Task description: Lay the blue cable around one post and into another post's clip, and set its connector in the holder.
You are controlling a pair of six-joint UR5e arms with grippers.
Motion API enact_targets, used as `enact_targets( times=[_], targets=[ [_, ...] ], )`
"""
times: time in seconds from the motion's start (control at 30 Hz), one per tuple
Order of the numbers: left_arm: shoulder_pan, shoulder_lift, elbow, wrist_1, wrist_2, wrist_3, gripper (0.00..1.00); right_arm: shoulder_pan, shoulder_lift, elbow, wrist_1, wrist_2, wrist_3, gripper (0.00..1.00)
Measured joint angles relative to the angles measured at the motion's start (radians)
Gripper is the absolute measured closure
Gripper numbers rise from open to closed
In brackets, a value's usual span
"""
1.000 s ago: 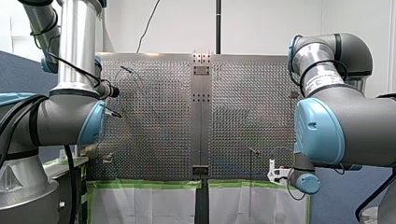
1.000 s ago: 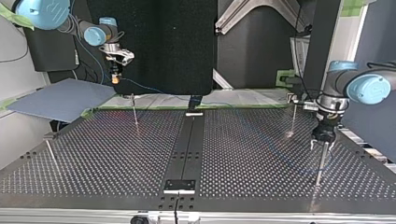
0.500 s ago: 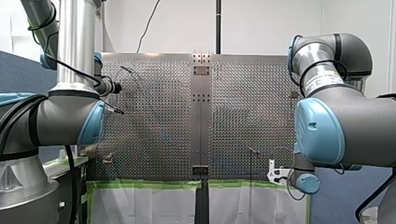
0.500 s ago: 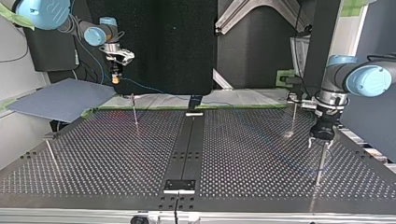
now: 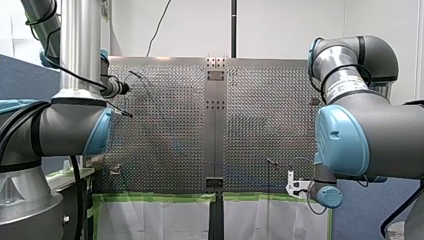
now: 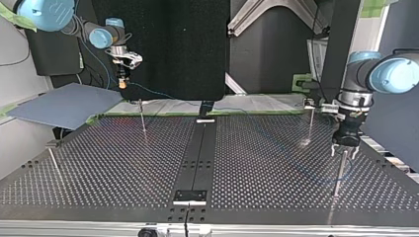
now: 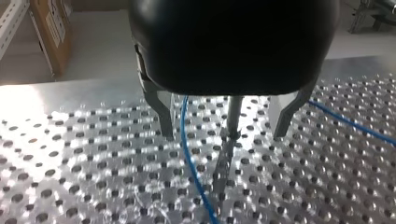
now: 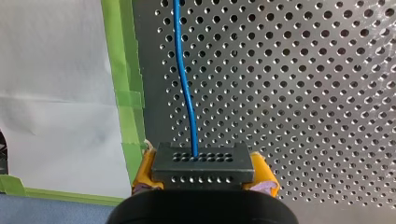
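Widely spread left hand astride blue cable and post, holding nothing, right hand clamped on connector.

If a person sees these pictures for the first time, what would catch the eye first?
The blue cable stands out, running over the perforated table from the black connector clamped between my right gripper's yellow pads. At the top view's right, my left gripper hangs open over a thin post, with the cable beside it.

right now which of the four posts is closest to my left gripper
The near post at the top view's right: my left gripper hangs right above it. The far post behind it and the two left posts stand farther off.
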State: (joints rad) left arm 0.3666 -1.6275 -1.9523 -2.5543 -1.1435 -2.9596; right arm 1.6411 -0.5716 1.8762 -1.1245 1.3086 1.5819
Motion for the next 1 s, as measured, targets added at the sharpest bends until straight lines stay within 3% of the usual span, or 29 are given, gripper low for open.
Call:
enact_targets(
  times=[0.4,0.57,1.0],
  targets=[
    [0.007,0.108,-0.056,-0.015,-0.064,0.024,0.00,0.001,0.000,-0.001,0.000,0.000,0.001,0.99],
    [0.020,0.162,-0.068,-0.062,-0.089,0.073,0.00,0.001,0.000,0.000,0.000,0.000,0.002,0.99],
    [0.054,0.281,-0.053,-0.191,-0.094,0.203,0.00,0.002,0.000,-0.002,-0.002,-0.001,0.006,0.99]
  ],
)
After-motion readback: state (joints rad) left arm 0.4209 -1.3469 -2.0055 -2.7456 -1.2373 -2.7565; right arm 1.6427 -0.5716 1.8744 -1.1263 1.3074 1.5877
